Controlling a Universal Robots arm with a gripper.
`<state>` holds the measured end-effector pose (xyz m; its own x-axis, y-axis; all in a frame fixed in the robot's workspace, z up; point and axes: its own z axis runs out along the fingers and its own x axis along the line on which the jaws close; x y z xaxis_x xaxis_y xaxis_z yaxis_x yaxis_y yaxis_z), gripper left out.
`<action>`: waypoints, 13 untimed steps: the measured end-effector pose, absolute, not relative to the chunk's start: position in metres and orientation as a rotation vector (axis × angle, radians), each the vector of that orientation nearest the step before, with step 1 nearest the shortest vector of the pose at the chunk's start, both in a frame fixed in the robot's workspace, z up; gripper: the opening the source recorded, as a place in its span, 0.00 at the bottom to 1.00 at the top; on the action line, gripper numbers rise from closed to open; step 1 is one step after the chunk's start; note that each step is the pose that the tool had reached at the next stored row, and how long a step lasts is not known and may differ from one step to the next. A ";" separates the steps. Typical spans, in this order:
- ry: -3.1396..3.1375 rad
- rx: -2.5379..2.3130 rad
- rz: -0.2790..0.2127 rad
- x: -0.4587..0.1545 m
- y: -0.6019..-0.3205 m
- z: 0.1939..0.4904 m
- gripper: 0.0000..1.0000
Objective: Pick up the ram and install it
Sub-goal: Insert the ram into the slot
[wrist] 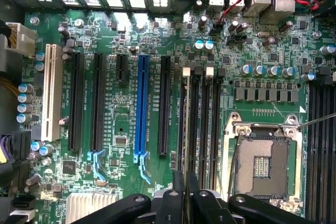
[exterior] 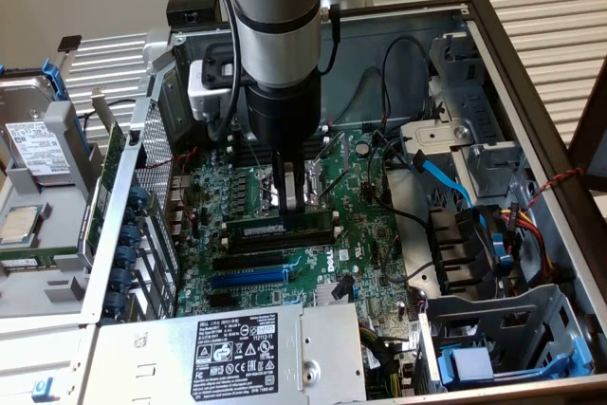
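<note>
Now | arm vertical over motherboard (exterior: pixel 370 234) | pincer (exterior: pixel 293 204) pointing down, pinching ram (exterior: pixel 281 230) edge-on above slots (wrist: pixel 202 124)

The ram (exterior: pixel 280 231) is seen as a long, narrow, thin stick with a green board edge and a row of dark chips along its face. It is stood on its long edge, level, directly beneath the tips of the gripper (exterior: pixel 292 204), with its length reaching out past the gripper on both sides. In the wrist view it is shown edge-on as a thin line (wrist: pixel 185 198) clamped between the closed-in fingers. Whether its lower edge is seated below the gripper cannot be told.
</note>
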<state>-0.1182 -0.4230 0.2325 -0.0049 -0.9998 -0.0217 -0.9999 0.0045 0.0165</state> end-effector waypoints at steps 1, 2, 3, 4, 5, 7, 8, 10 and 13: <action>2.224 -2.214 0.042 -0.118 -0.423 0.232 0.13; 2.224 -2.214 0.042 -0.118 -0.423 0.232 0.13; 2.224 -2.214 0.042 -0.118 -0.423 0.232 0.13; 2.224 -2.214 0.042 -0.118 -0.423 0.231 0.13; 2.223 -2.214 0.042 -0.118 -0.423 0.231 0.13; 2.224 -2.214 0.042 -0.118 -0.423 0.230 0.13; 2.224 -2.214 0.042 -0.119 -0.423 0.230 0.13; 2.224 -2.214 0.042 -0.119 -0.423 0.230 0.13; 2.224 -2.214 0.042 -0.119 -0.423 0.229 0.13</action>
<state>-0.1189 -0.4230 0.2294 -0.0046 -0.9998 -0.0216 -0.9999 0.0043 0.0166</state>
